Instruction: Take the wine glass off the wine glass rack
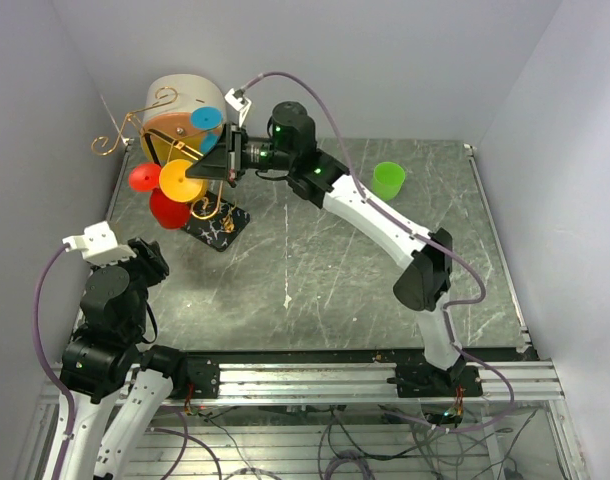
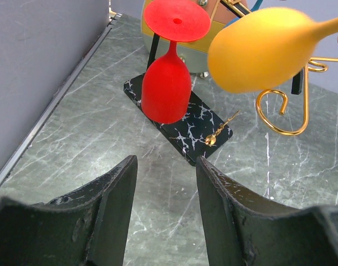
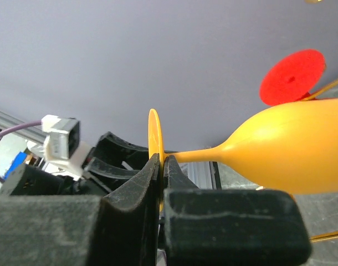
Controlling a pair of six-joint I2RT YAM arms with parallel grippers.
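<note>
Top external view: wine glass rack (image 1: 221, 226) stands at upper left of frame, its black speckled base on the table (image 1: 315, 290). A cream drum (image 1: 180, 100) sits just behind it, and a green cup (image 1: 389, 180) is well apart at upper right.
Right gripper (image 3: 160, 163): clenched on the thin foot disc of the yellow wine glass (image 3: 291, 147). The right wrist view shows the disc edge-on between the fingers, with the stem running to the bowl at right of frame.
Yellow glass position: bowl-down and tilted, up at the rack's rails and above the base. Cannot tell whether the foot is clear of the gold wires.
Red wine glass (image 2: 166, 88): hangs bowl-down from the rack, foot on top, over the base. No gripper on it.
Left gripper (image 2: 166, 188): released, fingers spread, nothing between them. It faces the rack from well apart.
Done: grasp on the yellow glass is made.
Remaining (judged): draw the foot out along the rails past the scroll ends, then carry the glass clear of the rack.
Risk (judged): the bowl's weight sits far from the pinch, so the glass may pivot. The bowl is also near the red glass.
</note>
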